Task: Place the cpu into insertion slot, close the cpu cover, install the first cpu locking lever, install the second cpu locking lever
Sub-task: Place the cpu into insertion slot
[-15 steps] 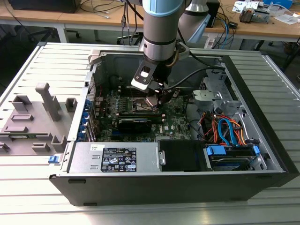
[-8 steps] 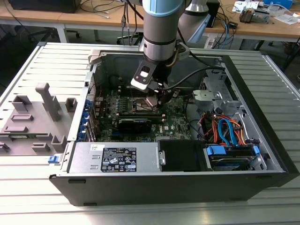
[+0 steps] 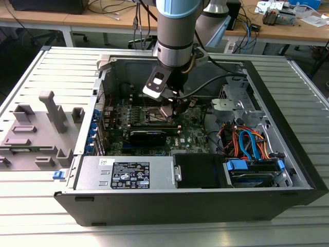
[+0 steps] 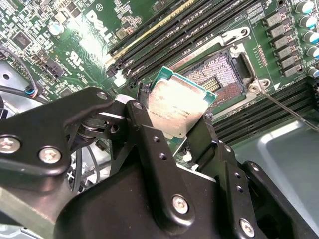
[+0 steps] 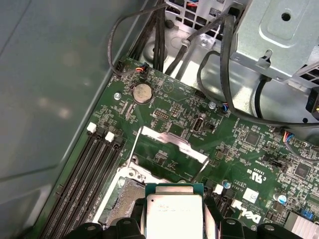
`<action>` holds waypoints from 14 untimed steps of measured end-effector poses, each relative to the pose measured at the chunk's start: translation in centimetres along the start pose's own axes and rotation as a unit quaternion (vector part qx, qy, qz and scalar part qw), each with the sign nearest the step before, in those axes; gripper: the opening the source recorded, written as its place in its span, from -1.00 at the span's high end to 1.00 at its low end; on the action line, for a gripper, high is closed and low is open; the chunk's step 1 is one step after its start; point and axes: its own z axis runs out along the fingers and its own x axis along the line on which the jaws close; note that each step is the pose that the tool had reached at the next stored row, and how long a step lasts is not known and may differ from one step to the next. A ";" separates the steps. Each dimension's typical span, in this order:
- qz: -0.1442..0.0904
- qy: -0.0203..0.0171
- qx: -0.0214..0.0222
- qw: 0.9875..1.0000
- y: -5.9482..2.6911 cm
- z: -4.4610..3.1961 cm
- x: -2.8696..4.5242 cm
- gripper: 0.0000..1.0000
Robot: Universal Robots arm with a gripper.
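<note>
The cpu [image 4: 182, 107] hangs tilted over the insertion slot [image 4: 219, 74], clamped by its edges between the fingers [image 4: 149, 144] of the gripper [image 4: 172, 117] and not seated. The slot lies bare, with the cpu cover [image 5: 169, 138] raised beside it, on the motherboard [image 4: 75, 30] inside the open computer case [image 3: 288, 128].

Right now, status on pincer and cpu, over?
Copy: pincer shut on cpu. Held at insertion slot, not seated. Raised cpu cover, slot open.

Second wrist view: my gripper [image 4: 172, 119] hides the clamped edges of the cpu [image 4: 180, 102], which covers one corner of the insertion slot [image 4: 224, 74]; first wrist view: picture edge cuts the cpu [image 5: 173, 214] off.
</note>
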 end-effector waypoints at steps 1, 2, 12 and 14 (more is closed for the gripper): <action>0.002 0.000 0.000 1.000 0.00 0.00 0.00 -0.09; 0.003 0.000 0.000 1.000 0.00 0.00 0.00 -0.09; 0.017 -0.001 0.000 1.000 0.00 0.01 0.00 -0.09; 0.021 -0.001 0.000 1.000 0.00 0.01 0.00 -0.09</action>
